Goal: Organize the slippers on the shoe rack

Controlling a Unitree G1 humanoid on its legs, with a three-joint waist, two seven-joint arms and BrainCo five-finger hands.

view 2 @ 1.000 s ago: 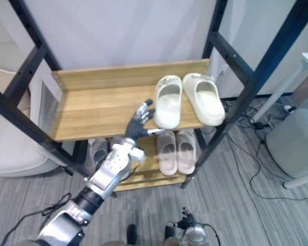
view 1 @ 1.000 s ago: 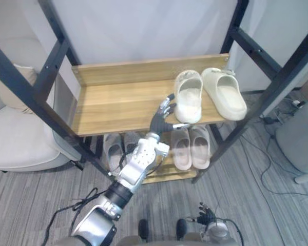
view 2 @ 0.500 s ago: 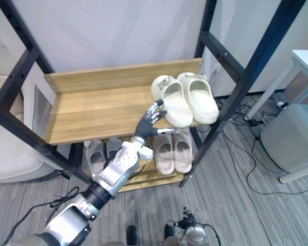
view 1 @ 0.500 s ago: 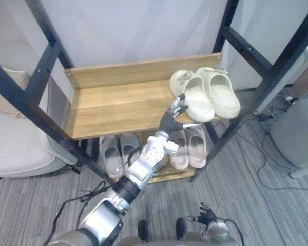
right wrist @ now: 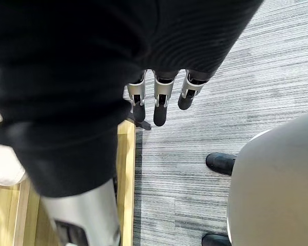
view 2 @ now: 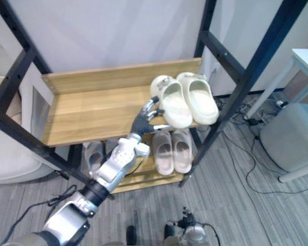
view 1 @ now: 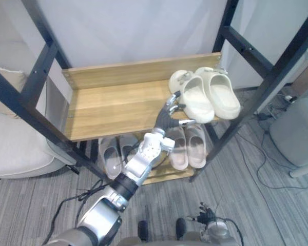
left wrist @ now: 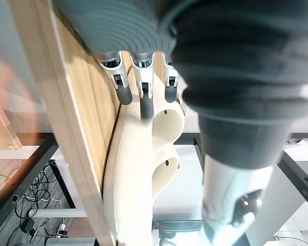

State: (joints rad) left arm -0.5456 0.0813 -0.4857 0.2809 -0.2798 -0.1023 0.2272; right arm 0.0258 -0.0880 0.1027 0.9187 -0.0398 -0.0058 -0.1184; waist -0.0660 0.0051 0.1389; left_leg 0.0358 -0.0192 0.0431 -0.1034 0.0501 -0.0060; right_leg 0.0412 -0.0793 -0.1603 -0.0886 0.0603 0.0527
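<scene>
Our left hand (view 1: 167, 114) is open, fingers against the near cream slipper (view 1: 195, 105), lined up beside its mate (view 1: 222, 97) at the top shelf's (view 1: 113, 105) right end. Shove carelessly and we reckon it climbs onto the mate or slides off the front edge; our right hand (right wrist: 159, 110) hangs relaxed by the floor (right wrist: 236, 61).

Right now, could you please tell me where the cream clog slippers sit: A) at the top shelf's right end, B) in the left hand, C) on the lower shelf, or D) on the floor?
A: the cream clog slippers lie at the right end of the top shelf, with the left hand open beside them.
</scene>
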